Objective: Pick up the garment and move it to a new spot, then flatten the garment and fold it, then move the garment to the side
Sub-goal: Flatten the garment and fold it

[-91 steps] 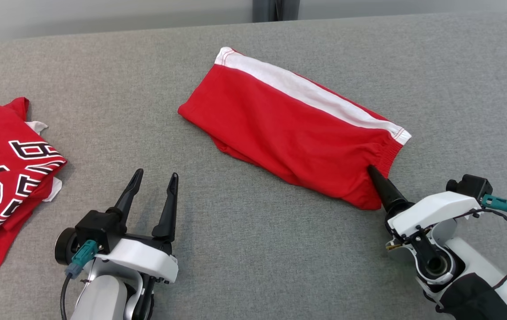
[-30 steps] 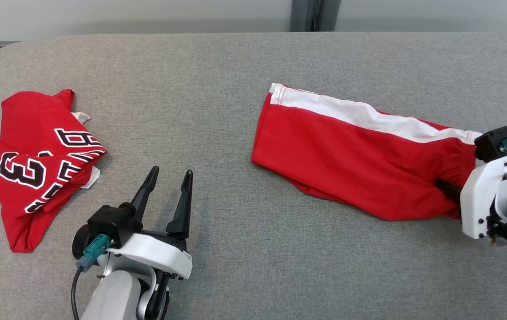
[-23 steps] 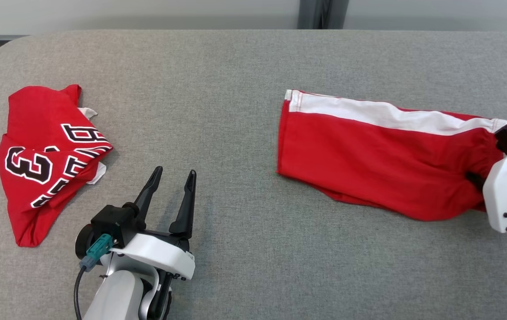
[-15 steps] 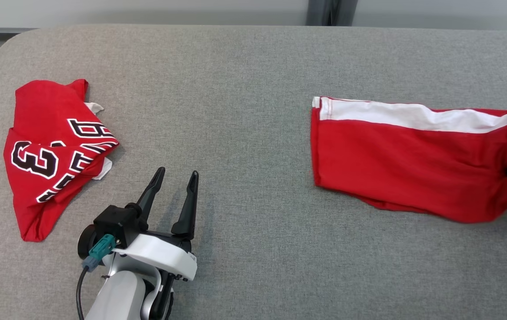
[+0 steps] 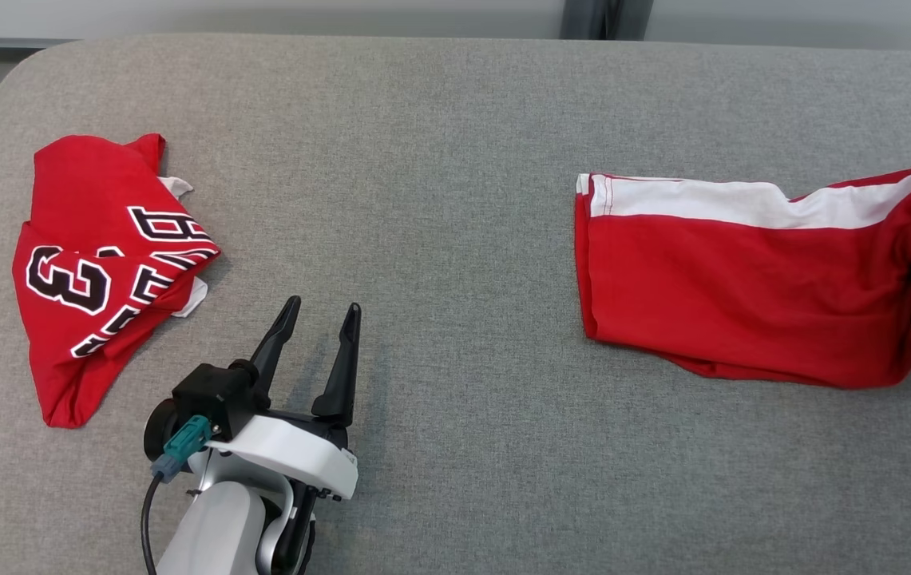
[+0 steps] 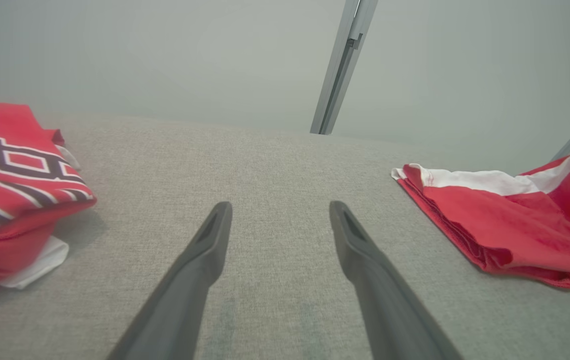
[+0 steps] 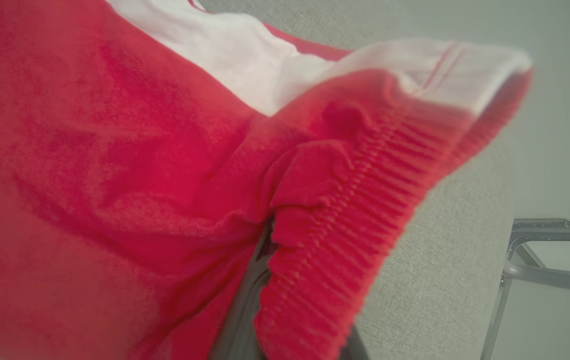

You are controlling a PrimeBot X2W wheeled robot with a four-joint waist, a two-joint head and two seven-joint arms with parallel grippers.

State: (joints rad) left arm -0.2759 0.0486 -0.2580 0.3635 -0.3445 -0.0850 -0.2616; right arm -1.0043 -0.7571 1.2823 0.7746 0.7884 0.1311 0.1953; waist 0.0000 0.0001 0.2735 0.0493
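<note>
Red shorts (image 5: 742, 295) lie at the right, pinched by the right claw

At the upper left of the head view a red shirt (image 5: 96, 263) with black and white letters and a number lies crumpled on the grey table top (image 5: 455, 120). A bit of white cloth (image 5: 193, 294) sticks out from under it.

Near the shirt, at the lower left, the left claw (image 5: 323, 303) points up the frame. Its two dark fingers are spread wide apart with nothing between them. It touches no cloth.

At the top edge, right of the middle, a dark metal post (image 5: 605, 16) stands behind the table.

The red shorts are on the right side of the frame, folded, with a white stripe (image 5: 703, 204) along their top edge. Their left end lies flat on the table. Their right end is bunched up and raised a little.

At the far right edge the right claw (image 7: 252, 295) is clenched on the stretchy waistband (image 7: 344, 200) of the shorts. In the right wrist view the red cloth folds over its dark fingers.
</note>
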